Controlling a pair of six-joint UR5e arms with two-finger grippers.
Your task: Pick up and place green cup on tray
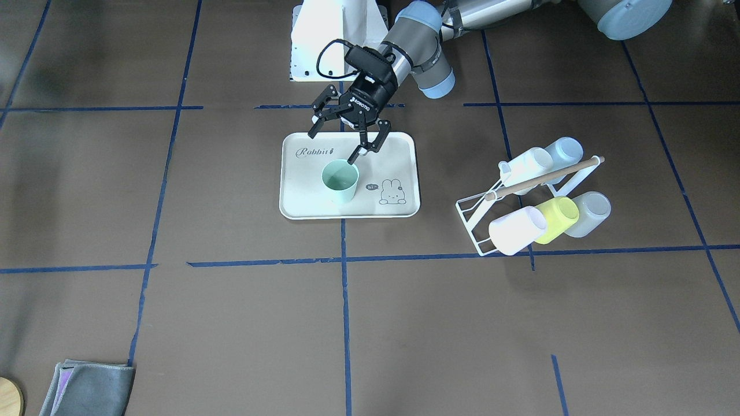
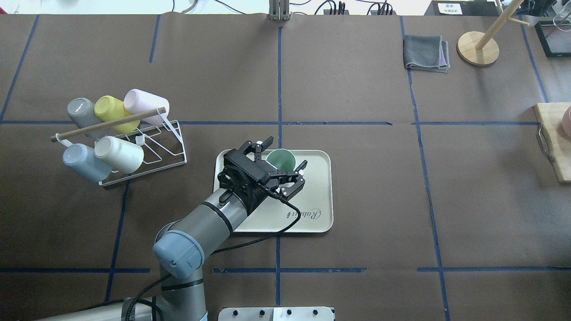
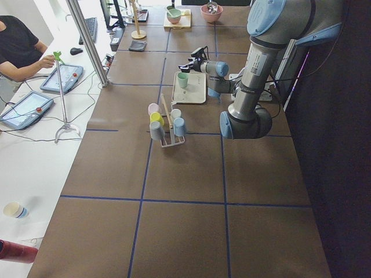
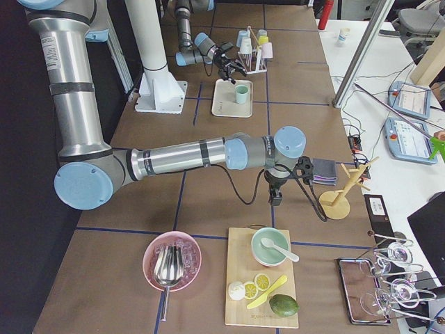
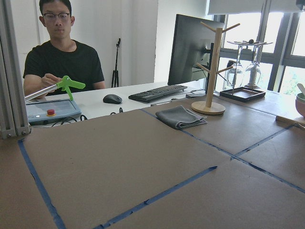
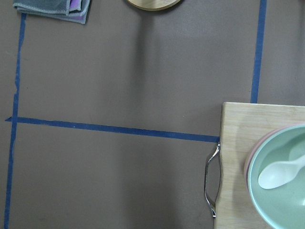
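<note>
Mint-green plastic, smooth and handleless: the green cup (image 1: 340,182) stands upright, mouth up, on the cream tray (image 1: 300,199), just below and slightly ahead of your left pincer (image 1: 338,143). That pincer is spread wide and holds nothing. One of its fingers (image 1: 361,151) reaches down close to the cup's rim, though you cannot tell whether it touches. With the cup already inside the tray's raised rim, the placing looks done, and a straight lift clear would avoid knocking it over. I judge the cup light, stiff and rather slippery, but its slight taper would help keep it from sliding down out of a loose squeeze. If you must take it again, close across the wall just under the rim, or pinch the rim with one finger inside and one outside. The wire rack (image 1: 480,222) of other cups lies well off to the pincer's side. Your right pincer (image 4: 277,188) hangs over the worktop far from the tray, and it is spread wide.
</note>
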